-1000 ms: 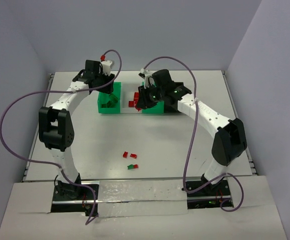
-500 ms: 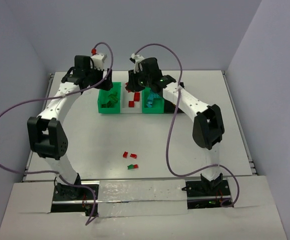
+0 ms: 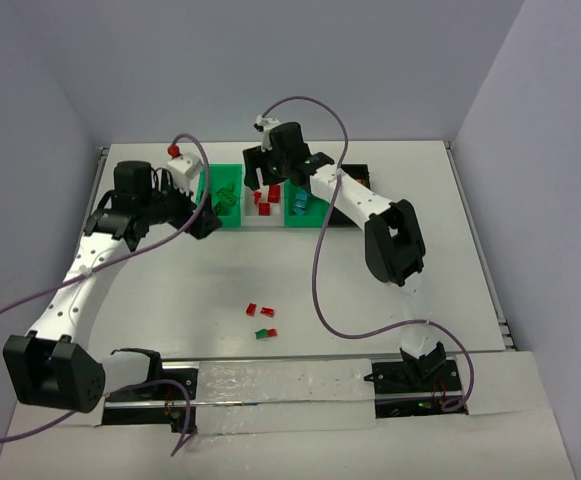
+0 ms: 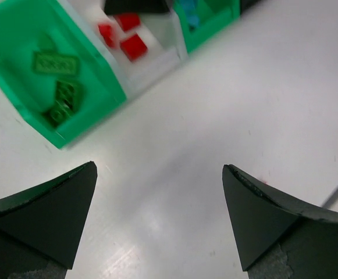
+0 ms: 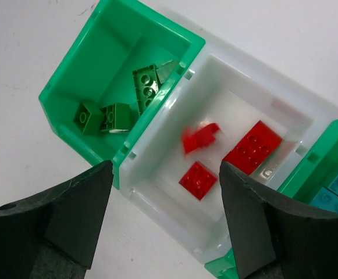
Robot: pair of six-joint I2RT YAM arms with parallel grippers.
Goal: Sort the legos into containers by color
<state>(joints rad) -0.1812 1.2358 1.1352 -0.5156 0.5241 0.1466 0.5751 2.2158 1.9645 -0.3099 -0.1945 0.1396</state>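
My right gripper (image 5: 166, 165) is open above the white container (image 5: 163, 209), nothing between its fingers. Inside lie two red legos (image 5: 253, 146) and a third, blurred red one (image 5: 200, 138). The green container (image 5: 151, 20) on its left holds green legos (image 5: 146, 87). The other green container (image 5: 331, 125) holds cyan legos (image 5: 337, 195). My left gripper (image 4: 160, 168) is open and empty over bare table, just short of the green container (image 4: 84, 125). In the top view the left gripper (image 3: 205, 220) and right gripper (image 3: 263, 190) are near the row of containers. Two red legos (image 3: 252, 309) and a green-and-red one (image 3: 265, 332) lie loose mid-table.
The black container (image 3: 355, 172) at the row's right end is mostly hidden behind my right arm. Purple cables loop off both arms. The table's raised edges (image 3: 495, 300) run along both sides, and walls close in behind.
My right gripper swung left over the white container and opened, and a red lego now lies below it. The left gripper pulled back from the green container toward the near left and opened fully.
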